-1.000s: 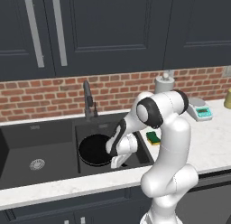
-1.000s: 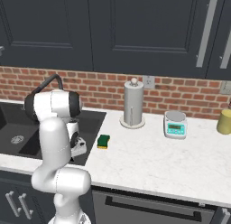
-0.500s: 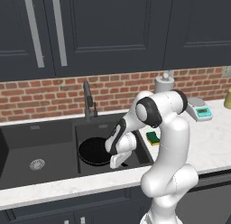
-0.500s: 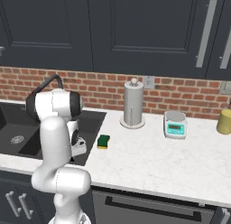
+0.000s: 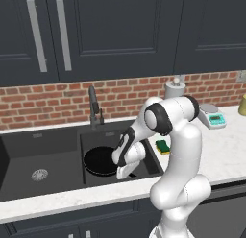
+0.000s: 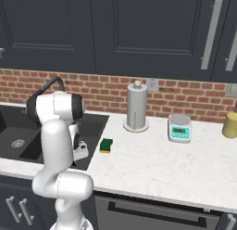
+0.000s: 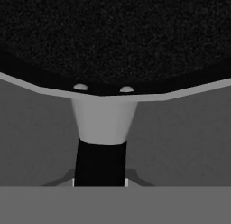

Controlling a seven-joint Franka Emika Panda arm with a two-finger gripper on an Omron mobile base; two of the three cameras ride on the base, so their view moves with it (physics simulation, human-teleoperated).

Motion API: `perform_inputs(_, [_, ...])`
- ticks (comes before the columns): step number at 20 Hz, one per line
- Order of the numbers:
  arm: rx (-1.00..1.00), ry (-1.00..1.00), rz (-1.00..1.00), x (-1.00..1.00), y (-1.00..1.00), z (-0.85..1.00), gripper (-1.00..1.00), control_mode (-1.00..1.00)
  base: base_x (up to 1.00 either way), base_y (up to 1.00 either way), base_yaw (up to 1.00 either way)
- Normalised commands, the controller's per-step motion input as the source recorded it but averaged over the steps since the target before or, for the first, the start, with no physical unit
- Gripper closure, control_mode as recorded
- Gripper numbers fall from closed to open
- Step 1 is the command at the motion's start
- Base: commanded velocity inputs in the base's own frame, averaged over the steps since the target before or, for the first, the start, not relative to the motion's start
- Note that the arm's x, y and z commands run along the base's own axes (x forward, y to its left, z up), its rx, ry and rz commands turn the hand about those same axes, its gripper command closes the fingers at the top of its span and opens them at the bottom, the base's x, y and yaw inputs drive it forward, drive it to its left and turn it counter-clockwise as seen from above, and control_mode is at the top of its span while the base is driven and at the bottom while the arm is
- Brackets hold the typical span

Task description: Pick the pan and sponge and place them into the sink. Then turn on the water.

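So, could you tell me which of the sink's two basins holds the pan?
The narrower basin under the faucet holds the pan; the wider one shows just its drain.

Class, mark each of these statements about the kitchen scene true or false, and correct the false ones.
1. The pan lies inside the sink. True.
2. The sponge is in the sink with the pan. False: it lies on the white counter, just beside the sink.
3. Water is running from the faucet. False: no stream shows under the spout.
4. The gripper is down low in the basin, at the pan's handle. True.
5. The kitchen scale stands to the left of the paper towel holder in the right base view. False: it stands to its right.
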Motion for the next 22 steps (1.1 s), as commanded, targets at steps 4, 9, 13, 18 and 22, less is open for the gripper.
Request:
perform_inputs(4, [-0.03,0.00,0.00,0.08,0.00,-0.21,1.00,-1.00,0.00,0.00,0.00])
perform_inputs(9, [0.00,0.00,0.00,0.04,0.00,-0.03,-1.00,-1.00,0.00,0.00,0.00])
perform_inputs(13, [0.00,0.00,0.00,0.00,0.00,0.00,-1.00,-1.00,0.00,0.00,0.00])
perform_inputs(18, [0.00,0.00,0.00,0.00,0.00,0.11,-1.00,-1.00,0.00,0.00,0.00])
perform_inputs(22, [0.00,0.00,0.00,-0.01,0.00,0.49,-1.00,-1.00,0.00,0.00,0.00])
